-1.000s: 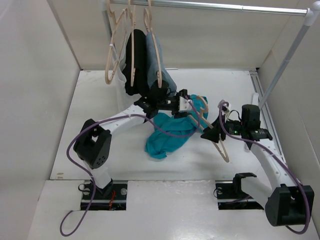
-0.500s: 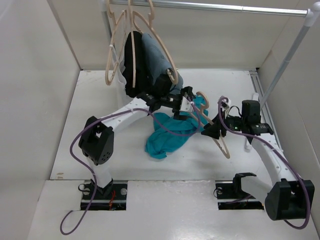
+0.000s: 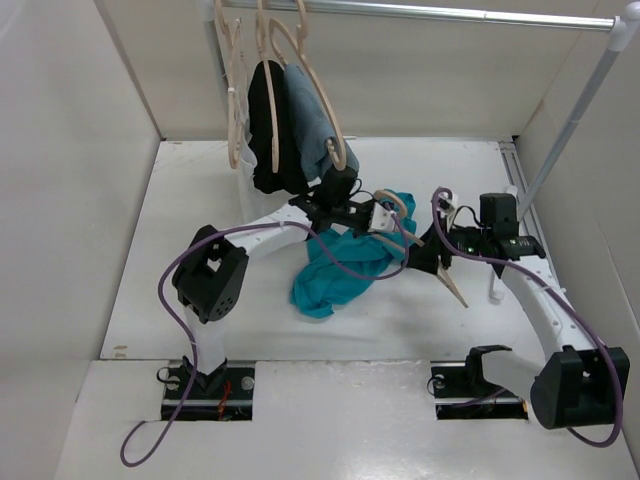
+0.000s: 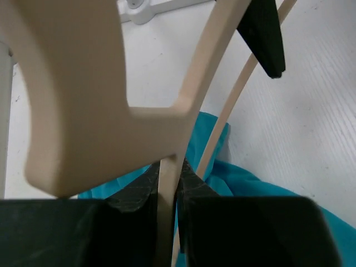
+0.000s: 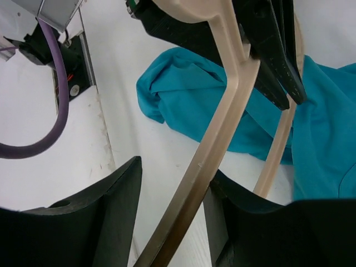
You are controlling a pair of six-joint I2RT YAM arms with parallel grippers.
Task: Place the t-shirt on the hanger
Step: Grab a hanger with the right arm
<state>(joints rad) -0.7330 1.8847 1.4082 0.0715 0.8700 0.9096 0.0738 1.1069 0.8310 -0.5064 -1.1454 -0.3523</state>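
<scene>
The teal t-shirt lies crumpled on the white table, between the two arms. The pale beige hanger is held over its right part, hook end to the left. My left gripper is shut on a thin bar of the hanger near the hook; teal cloth shows just below it. My right gripper holds the hanger's lower arm, which crosses slantwise between its fingers. The t-shirt lies behind, with no part of it on the hanger.
A metal rail runs across the back on a white post. From it hang a hanger with a white garment, a black garment and a grey-blue garment, close behind my left arm. White walls box the table.
My left gripper reached to the hanger near its hook and shut on it. The hanger shifted and tilted slightly. The grey-blue garment swung back left.
</scene>
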